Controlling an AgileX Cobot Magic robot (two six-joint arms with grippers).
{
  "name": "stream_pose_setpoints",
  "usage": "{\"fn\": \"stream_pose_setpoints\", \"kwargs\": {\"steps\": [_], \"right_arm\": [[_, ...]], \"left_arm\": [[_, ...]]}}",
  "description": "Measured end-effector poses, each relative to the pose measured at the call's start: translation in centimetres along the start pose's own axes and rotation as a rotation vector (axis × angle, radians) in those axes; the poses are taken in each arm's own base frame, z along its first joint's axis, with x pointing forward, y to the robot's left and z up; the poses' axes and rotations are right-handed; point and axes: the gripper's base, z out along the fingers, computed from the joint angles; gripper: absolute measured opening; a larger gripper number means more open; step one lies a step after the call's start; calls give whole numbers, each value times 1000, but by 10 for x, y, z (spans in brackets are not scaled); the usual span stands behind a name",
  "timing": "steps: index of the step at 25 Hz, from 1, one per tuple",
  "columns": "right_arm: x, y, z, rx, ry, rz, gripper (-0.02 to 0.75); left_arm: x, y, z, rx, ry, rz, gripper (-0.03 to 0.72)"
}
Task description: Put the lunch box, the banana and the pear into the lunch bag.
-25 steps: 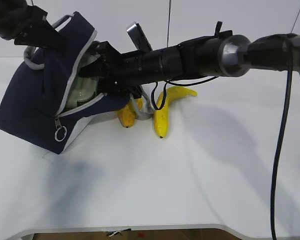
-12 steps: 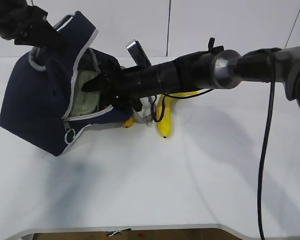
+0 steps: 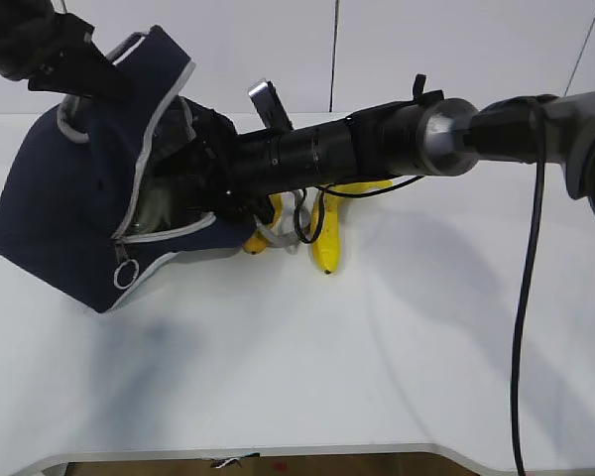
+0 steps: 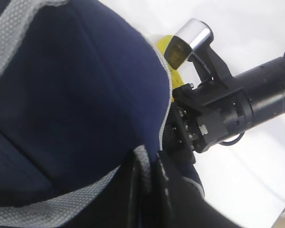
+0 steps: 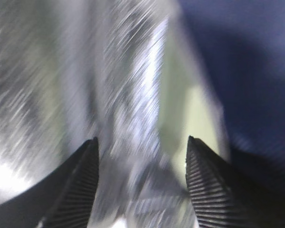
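Note:
The navy lunch bag (image 3: 59,218) hangs tilted at the left with its mouth facing right. My left gripper (image 3: 89,74) is shut on the bag's grey strap (image 4: 145,164) and holds it up. My right gripper (image 3: 183,164) reaches inside the bag mouth, its jaws wide apart (image 5: 141,140). Beyond them lies a blurred pale-green shape, the lunch box (image 5: 185,109), against silvery lining. The banana (image 3: 324,233) rests on the table behind my right arm. Next to it the pear (image 3: 251,240) peeks out beside the bag's lower corner.
A loose grey strap (image 3: 283,226) of the bag lies between pear and banana. The zipper ring pull (image 3: 125,277) dangles at the bag's lower front. My right arm's black cable (image 3: 526,297) hangs over the white table (image 3: 377,377), whose front edge (image 3: 278,451) is near.
My right gripper has pushed deeper into the bag and its jaws have spread. The bag has swung slightly, and the lunch box shows less through the mouth.

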Motion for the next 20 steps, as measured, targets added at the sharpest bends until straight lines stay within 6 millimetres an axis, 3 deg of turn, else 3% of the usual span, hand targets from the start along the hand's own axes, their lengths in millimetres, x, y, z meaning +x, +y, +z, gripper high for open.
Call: {"fn": "stream_pose_setpoints", "kwargs": {"steps": [11, 15, 20], "right_arm": [[7, 7, -14, -143, 161, -77, 478], [8, 8, -23, -109, 223, -141, 480], [2, 38, -42, -32, 247, -298, 481]], "left_arm": [[3, -2, 0, 26, 36, 3, 27], [4, -2, 0, 28, 39, -1, 27], [4, -2, 0, 28, 39, -2, 27]]}}
